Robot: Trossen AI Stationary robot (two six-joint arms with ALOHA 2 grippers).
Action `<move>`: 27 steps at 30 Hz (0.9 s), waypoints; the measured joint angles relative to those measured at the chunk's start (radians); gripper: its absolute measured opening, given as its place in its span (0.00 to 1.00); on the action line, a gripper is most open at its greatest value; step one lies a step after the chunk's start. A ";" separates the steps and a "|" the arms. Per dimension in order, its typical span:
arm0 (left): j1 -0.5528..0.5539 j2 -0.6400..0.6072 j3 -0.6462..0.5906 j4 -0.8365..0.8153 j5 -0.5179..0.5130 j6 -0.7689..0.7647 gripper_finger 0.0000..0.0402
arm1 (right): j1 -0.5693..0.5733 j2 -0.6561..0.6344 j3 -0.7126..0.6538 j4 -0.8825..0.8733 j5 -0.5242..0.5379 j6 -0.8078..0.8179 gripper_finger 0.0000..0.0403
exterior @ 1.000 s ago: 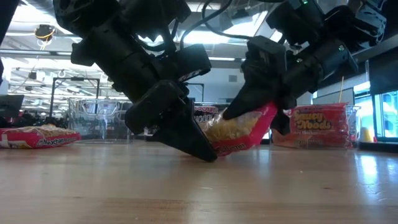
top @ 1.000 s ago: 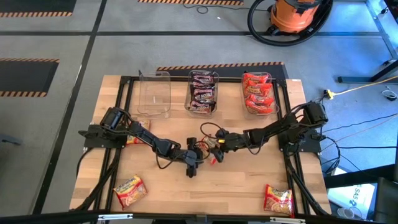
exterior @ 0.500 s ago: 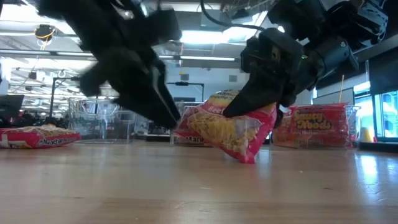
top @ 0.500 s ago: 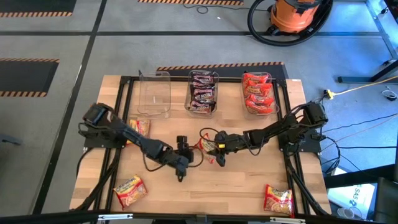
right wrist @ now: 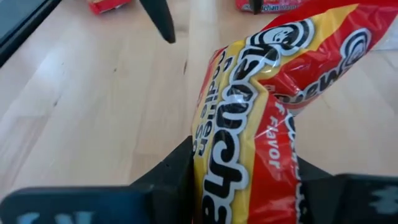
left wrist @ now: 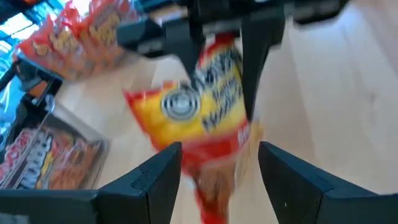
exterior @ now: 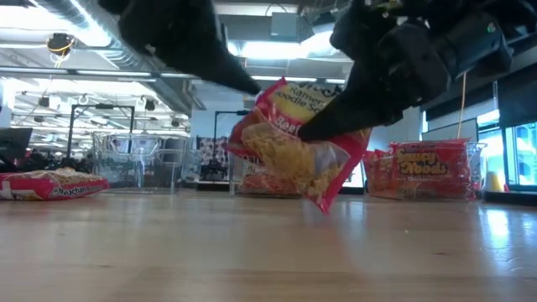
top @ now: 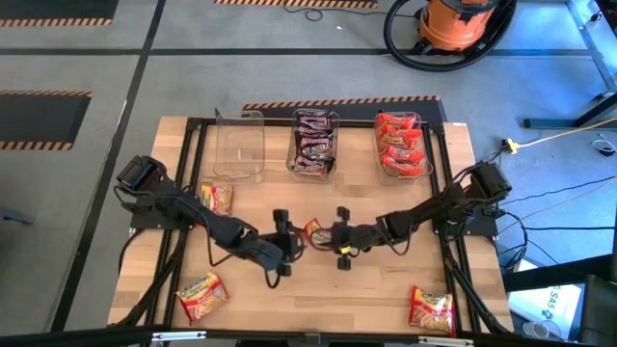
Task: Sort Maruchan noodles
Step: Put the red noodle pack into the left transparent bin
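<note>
A red-orange and yellow Maruchan packet (top: 313,229) hangs in the air over the table's middle, shut in my right gripper (top: 337,237), which reaches in from the right. The low view shows the packet (exterior: 294,147) tilted and clear of the wood. My left gripper (top: 281,247) is open just left of it. In the left wrist view the left gripper (left wrist: 221,165) has a finger on either side of the packet (left wrist: 199,106) ahead and looks apart from it. Three more such packets lie flat on the table: (top: 201,294), (top: 431,308), (top: 217,198). My right gripper pinches the packet between its two fingers (right wrist: 171,171), around the packet's middle (right wrist: 242,143), where the plastic is creased. The fingers slant down from the table's right side. The packet is lifted clear of the table, tilted, its lower corner (exterior: 323,201) hanging lowest.
Three clear tubs stand along the far edge: an empty one (top: 239,145), one with dark packets (top: 315,143), one with red packets (top: 400,143). The black frame rails (top: 188,173) run along the left and right sides. Bare wood lies near the front edge.
My right gripper has risen, lifting the packet from lying on the table, through standing on one corner, to hanging clear. My left gripper, which stood low against the packet, has drawn back toward the table's left and gone up.
</note>
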 joint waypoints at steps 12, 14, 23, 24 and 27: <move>0.025 0.000 0.057 0.042 0.043 0.029 0.53 | 0.010 0.042 0.107 -0.163 0.048 -0.052 0.28; 0.044 0.000 0.106 -0.025 0.099 0.022 0.56 | 0.010 0.067 0.123 -0.159 0.045 -0.064 0.28; 0.179 0.009 0.199 -0.232 0.352 -0.010 0.67 | 0.010 0.123 0.175 -0.163 0.037 -0.099 0.28; 0.194 0.017 0.200 -0.230 0.386 -0.019 0.67 | 0.010 0.123 0.178 -0.163 0.035 -0.101 0.28; 0.230 0.023 0.198 -0.273 0.482 -0.050 0.66 | 0.010 0.124 0.180 -0.164 0.039 -0.102 0.28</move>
